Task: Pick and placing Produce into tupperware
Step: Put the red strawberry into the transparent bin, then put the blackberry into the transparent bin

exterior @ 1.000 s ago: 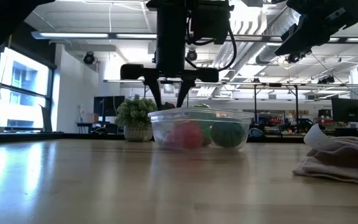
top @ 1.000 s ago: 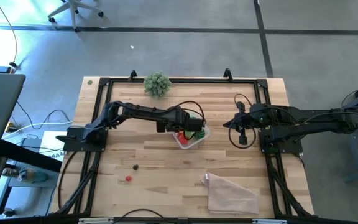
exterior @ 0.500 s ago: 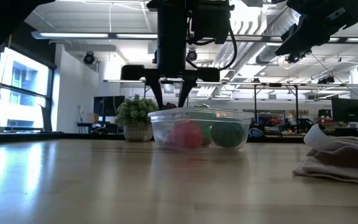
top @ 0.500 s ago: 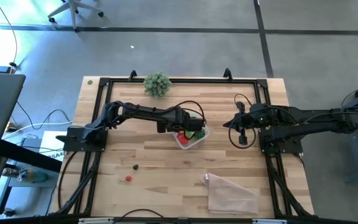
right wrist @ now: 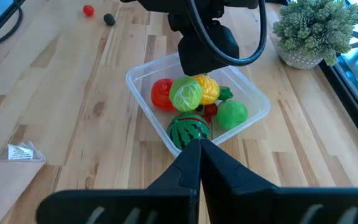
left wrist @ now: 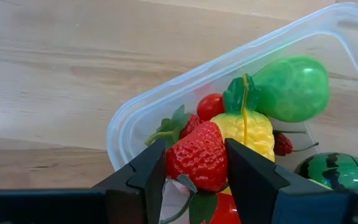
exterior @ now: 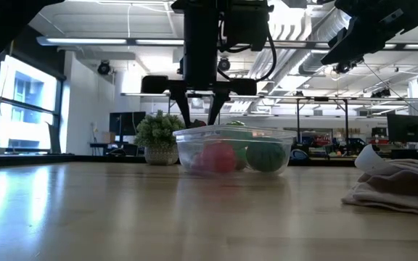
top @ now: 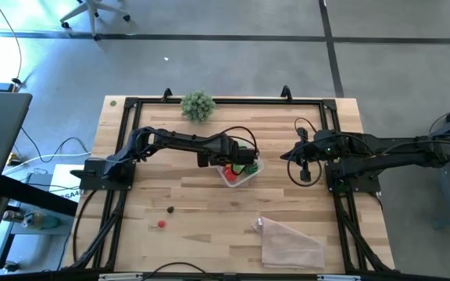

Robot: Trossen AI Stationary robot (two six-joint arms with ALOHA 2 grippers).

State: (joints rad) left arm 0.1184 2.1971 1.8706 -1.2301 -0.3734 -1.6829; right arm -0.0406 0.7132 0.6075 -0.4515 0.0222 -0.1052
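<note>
The left arm reaches right over the tupperware (top: pixel 244 173), its left gripper (left wrist: pixel 194 165) clamping a strawberry (left wrist: pixel 197 157); the right gripper (right wrist: pixel 199 163) waits clenched.

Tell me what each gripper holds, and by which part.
The left gripper holds a strawberry by its red sides, over the tub. The right gripper is shut on nothing, off to the tub's right.

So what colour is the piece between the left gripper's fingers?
Red, a strawberry with green leaves; left wrist view shows it best.

wooden table (top: pixel 194 195), tupperware (top: pixel 250 175), folded cloth (top: pixel 290 242), plant (top: pixel 198 105)
</note>
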